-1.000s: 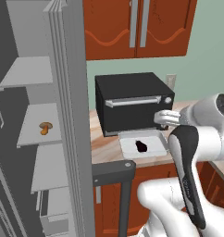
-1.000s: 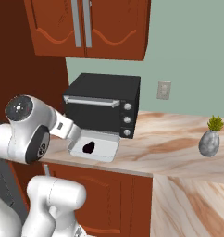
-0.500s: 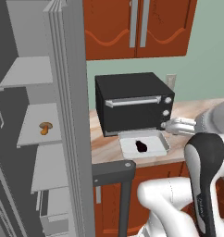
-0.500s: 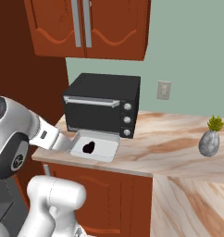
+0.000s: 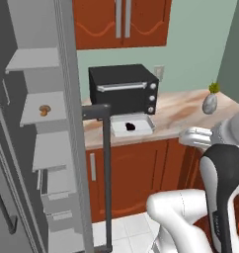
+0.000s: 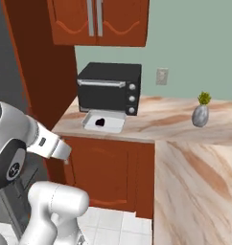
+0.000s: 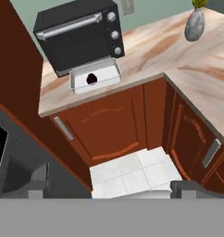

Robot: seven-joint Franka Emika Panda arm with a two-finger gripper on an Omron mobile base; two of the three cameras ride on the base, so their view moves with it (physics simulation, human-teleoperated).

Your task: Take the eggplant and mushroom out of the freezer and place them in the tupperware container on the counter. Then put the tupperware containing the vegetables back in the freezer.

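My tool (image 7: 112,187) hangs empty, its two fingers spread wide, looking down over the floor tiles in front of the cabinets. Ahead of it and higher up, on the counter (image 5: 176,116), the tupperware container (image 5: 133,125) sits just before the black toaster oven (image 5: 122,87), with the dark eggplant (image 5: 131,126) already lying inside. Far off to the tool's left, the freezer (image 5: 32,128) stands open, and the mushroom (image 5: 44,109) rests on a middle shelf. I judge it comes next, which explains the open fingers.
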